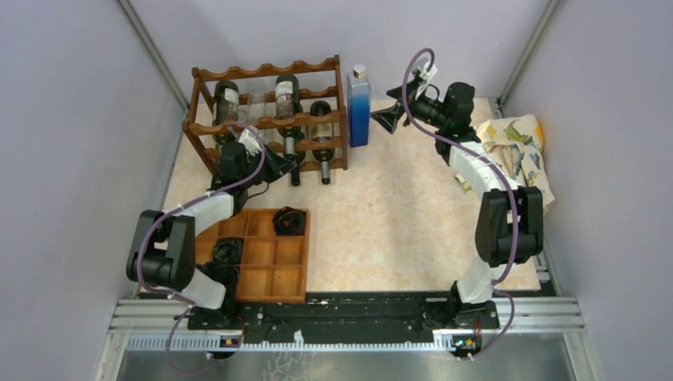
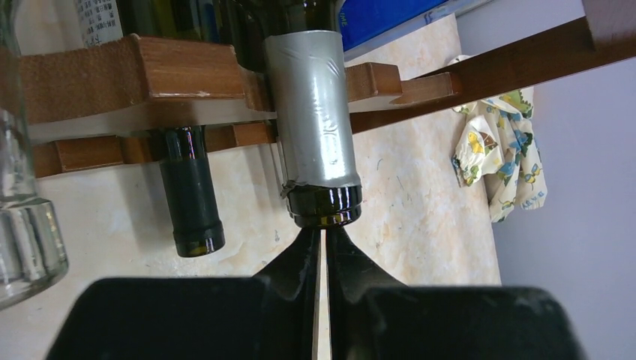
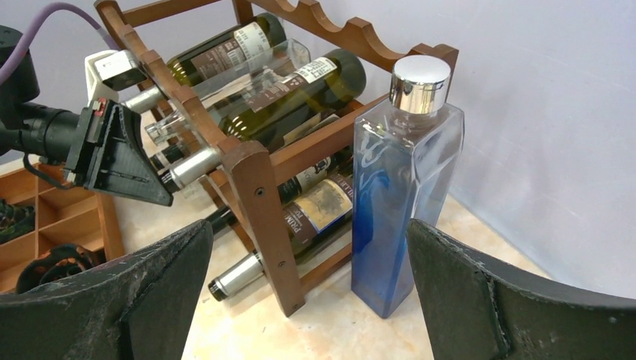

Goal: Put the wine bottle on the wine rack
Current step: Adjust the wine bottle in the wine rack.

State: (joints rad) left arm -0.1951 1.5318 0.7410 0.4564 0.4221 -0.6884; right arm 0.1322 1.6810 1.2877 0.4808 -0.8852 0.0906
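Left tool [image 2: 322, 231], closed tight, butts the silver-foiled green glass wine bottle [image 2: 313, 112] in the reddish-brown scalloped wooden rack [image 2: 187, 67]; best push centred, toward 12 o'clock. Right tool [image 1: 386, 119] gapes empty.

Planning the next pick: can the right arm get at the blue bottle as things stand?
Probably yes: the open right end effector faces the upright blue bottle with nothing between. The wine rack stands close on one side, so clearance there looks tight.
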